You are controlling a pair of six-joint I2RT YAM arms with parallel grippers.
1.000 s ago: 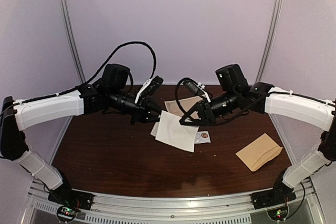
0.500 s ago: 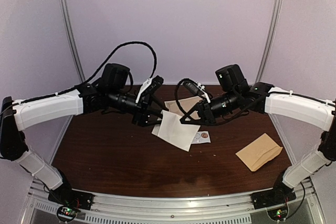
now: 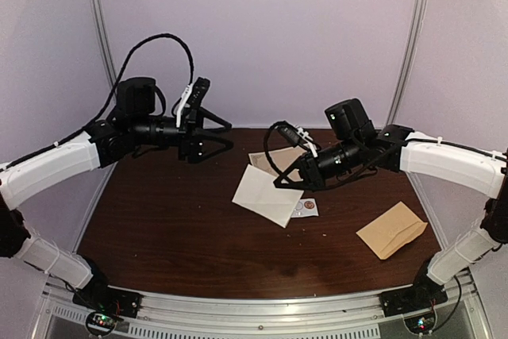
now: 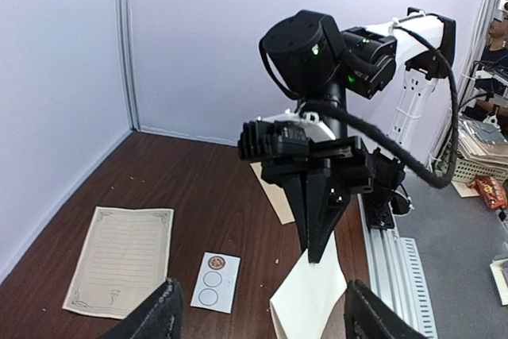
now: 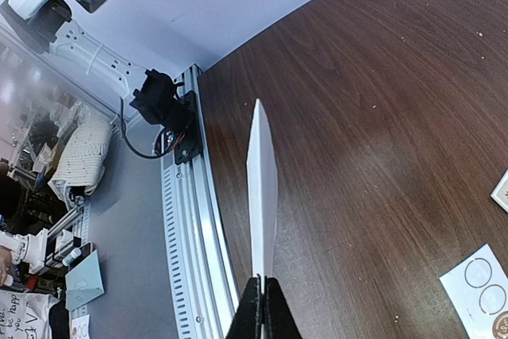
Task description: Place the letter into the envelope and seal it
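Note:
The letter (image 3: 267,195) is a folded white sheet, and my right gripper (image 3: 282,182) is shut on its upper corner, holding it slanted above the middle of the table. The right wrist view shows that letter (image 5: 262,180) edge-on, pinched between the closed fingers of the right gripper (image 5: 262,311). My left gripper (image 3: 225,136) hangs open and empty, up and to the left of the sheet. From the left wrist, the left gripper (image 4: 262,325) faces the letter (image 4: 313,295). The tan envelope (image 3: 391,229) lies flat at the right front, apart from both grippers.
A small white sticker card (image 3: 305,208) lies just right of the letter; it also shows as the sticker card (image 4: 214,282). A cream printed sheet (image 4: 119,260) lies near the back wall. The metal rail (image 5: 186,228) runs along the table's near edge.
The left gripper opened, let go of the letter and drew back up and left. The right gripper closed on the letter and holds it alone; the sheet sagged slightly.

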